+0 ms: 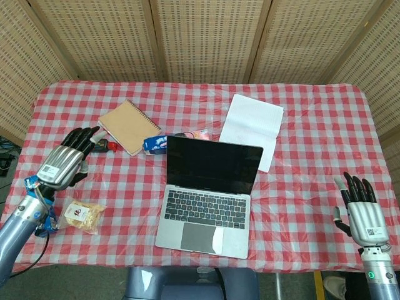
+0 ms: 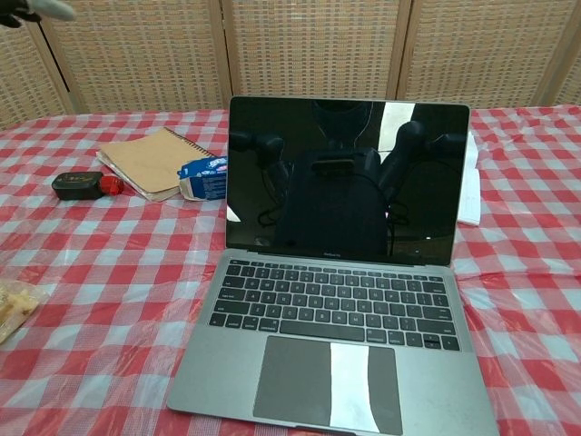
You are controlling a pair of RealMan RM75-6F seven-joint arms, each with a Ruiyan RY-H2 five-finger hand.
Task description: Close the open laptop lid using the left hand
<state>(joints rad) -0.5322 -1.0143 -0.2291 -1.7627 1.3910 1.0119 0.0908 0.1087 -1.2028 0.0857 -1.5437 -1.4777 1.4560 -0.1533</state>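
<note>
Laptop: the laptop (image 1: 209,197) sits open near the front middle of the worktop (image 1: 312,125), base flat, dark screen upright and facing the robot
Lid: the lid (image 1: 213,165) stands at its full open angle, and nothing touches it
Done: nothing of the closing itself, as far as the pictures show
Left to do: bring the left hand behind the top edge of the lid, press it forward and down until it meets the keyboard (image 2: 338,303)
Left hand: the left hand (image 1: 62,165) hovers over the left part of the worktop, well apart from the laptop, fingers spread and holding nothing
Right hand: the right hand (image 1: 360,212) is at the front right corner, fingers apart and upright, empty, well clear of the laptop
Room behind the lid: a blue carton (image 1: 155,144) lies just beside the lid's back left corner, with a small flat packet (image 1: 194,134) next to it, so the reach there looks tight
Left side: a tan notebook (image 1: 130,126) and a small black device (image 1: 99,145) lie between the left hand and the lid; passing above them seems the safest way
Right side: a white paper (image 1: 253,128) lies behind and right of the lid, flat, no hindrance
Front left: a snack bag (image 1: 83,215) rests near the worktop edge, to the right of the left arm
Edges: the laptop's front edge is close to the front edge of the worktop, so a hard push could slide it toward the robot
</note>
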